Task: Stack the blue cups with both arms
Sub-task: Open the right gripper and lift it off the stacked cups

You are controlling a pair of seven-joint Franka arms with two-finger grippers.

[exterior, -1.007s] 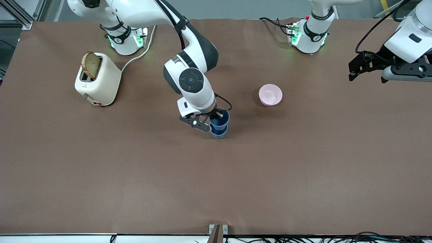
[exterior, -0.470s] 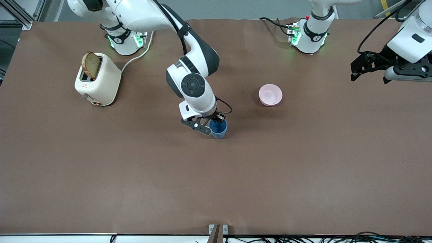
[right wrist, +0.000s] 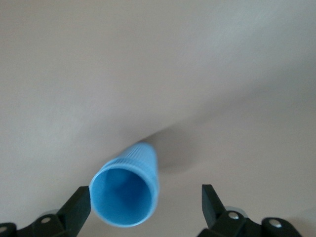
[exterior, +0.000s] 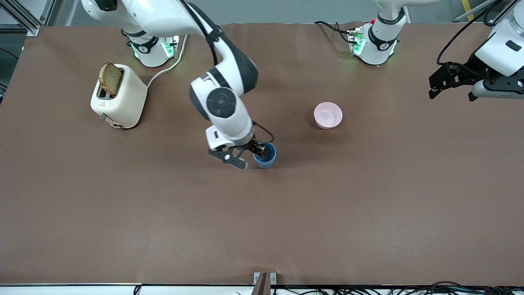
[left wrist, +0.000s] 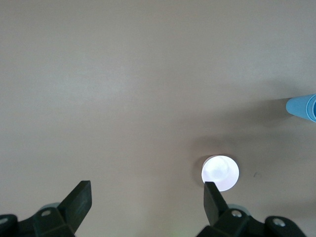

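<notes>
The two blue cups (exterior: 265, 155) stand nested as one stack on the brown table near its middle. In the right wrist view the stack (right wrist: 126, 192) shows its open mouth between my right gripper's fingers, close to one finger (right wrist: 79, 202). My right gripper (exterior: 250, 158) is open above the stack, clear of its rim. My left gripper (exterior: 434, 84) is open and empty, held in the air over the left arm's end of the table, waiting. In the left wrist view the gripper (left wrist: 146, 190) is seen over bare table, with the stack (left wrist: 302, 107) far off.
A pale pink bowl (exterior: 328, 115) sits beside the cups toward the left arm's end; it also shows in the left wrist view (left wrist: 220, 173). A cream toaster (exterior: 118, 96) with a bread slice (exterior: 110, 78) stands near the right arm's base.
The upper cup has sunk fully into the lower one. My right gripper has opened, let go of it and shifted toward the right arm's end. The left gripper drifted slightly outward.
</notes>
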